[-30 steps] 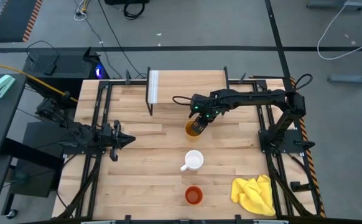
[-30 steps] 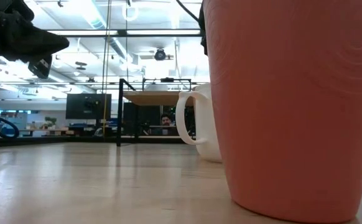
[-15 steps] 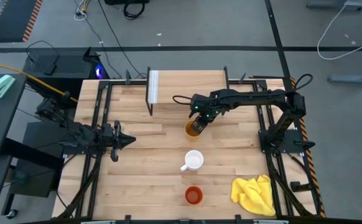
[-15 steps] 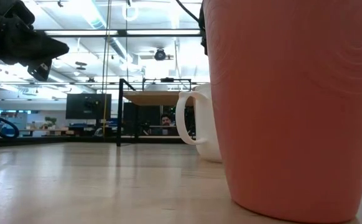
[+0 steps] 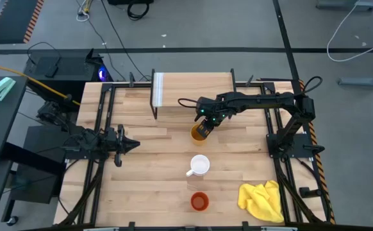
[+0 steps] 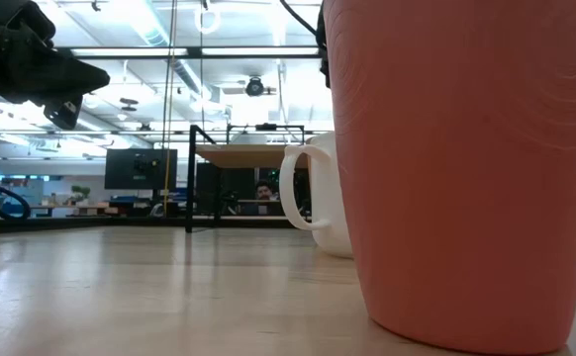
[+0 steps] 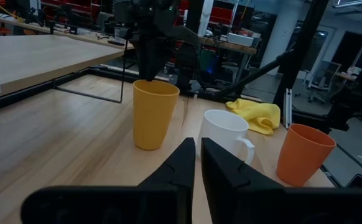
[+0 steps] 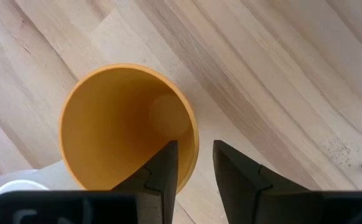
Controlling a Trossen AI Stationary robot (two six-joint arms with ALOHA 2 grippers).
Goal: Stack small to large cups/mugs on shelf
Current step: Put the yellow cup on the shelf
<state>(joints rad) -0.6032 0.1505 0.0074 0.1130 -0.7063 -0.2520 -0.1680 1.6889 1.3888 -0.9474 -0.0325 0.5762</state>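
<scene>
The yellow-orange tumbler (image 5: 199,133) (image 7: 154,115) stands upright on its base mid-table. My right gripper (image 8: 193,168) (image 5: 204,126) hangs over it, pointing down, open. One finger is above the tumbler's mouth and the other outside, with the rim (image 8: 192,146) below them; no touch shows. The white mug (image 5: 200,166) (image 7: 227,137) and the red-orange cup (image 5: 200,201) (image 6: 466,168) stand upright nearer the near edge. The shelf (image 5: 193,90) (image 7: 38,56) stands at the far side, with its whitish strip (image 5: 157,90) at the left end. My left gripper (image 5: 132,144) (image 7: 197,163) waits shut at the table's left.
A yellow cloth (image 5: 263,200) (image 7: 255,115) lies crumpled at the near right corner. Black frame rails (image 5: 103,128) run along the table's left and right sides. Bare wood lies between my left gripper and the row of cups.
</scene>
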